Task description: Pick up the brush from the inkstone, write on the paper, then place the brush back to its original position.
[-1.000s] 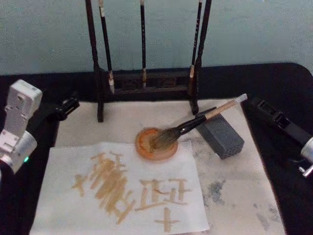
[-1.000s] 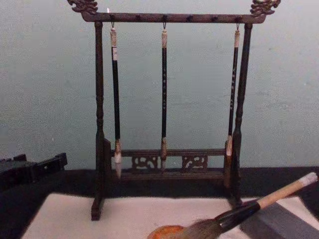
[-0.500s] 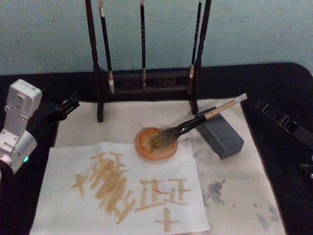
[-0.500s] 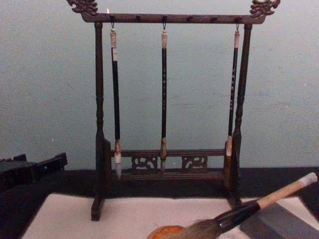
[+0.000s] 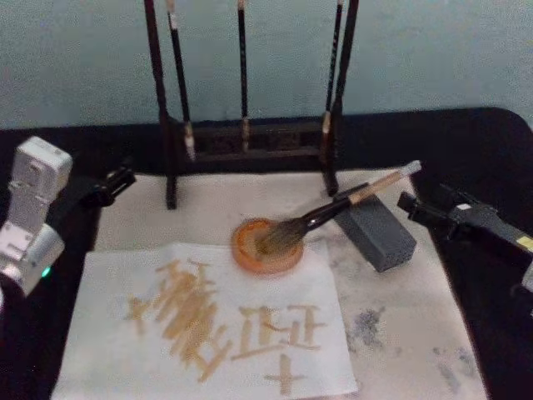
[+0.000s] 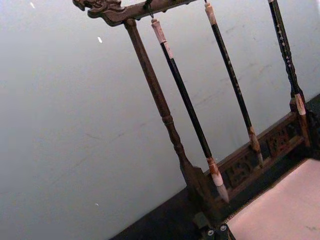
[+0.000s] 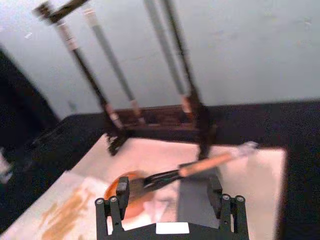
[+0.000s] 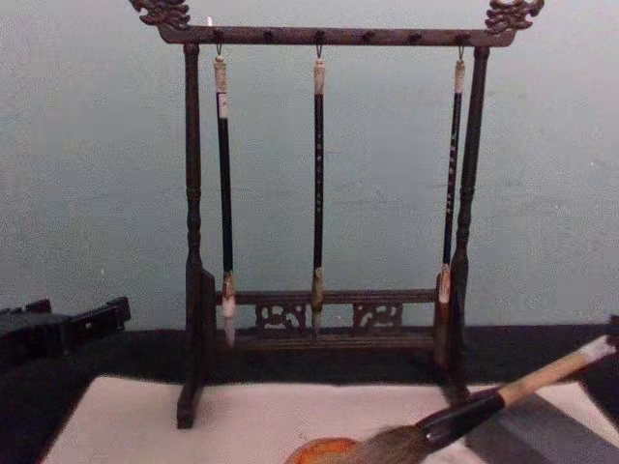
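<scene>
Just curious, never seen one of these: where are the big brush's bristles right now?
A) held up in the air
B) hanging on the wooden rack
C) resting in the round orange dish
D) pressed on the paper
C: the brush lies tilted, its bristles in the orange dish.

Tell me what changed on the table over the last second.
The right tool swung inward from the table's right edge and now sits open just off the brush's handle end, not gripping. The brush, on the dish and grey block, the paper and left tool stayed put.
</scene>
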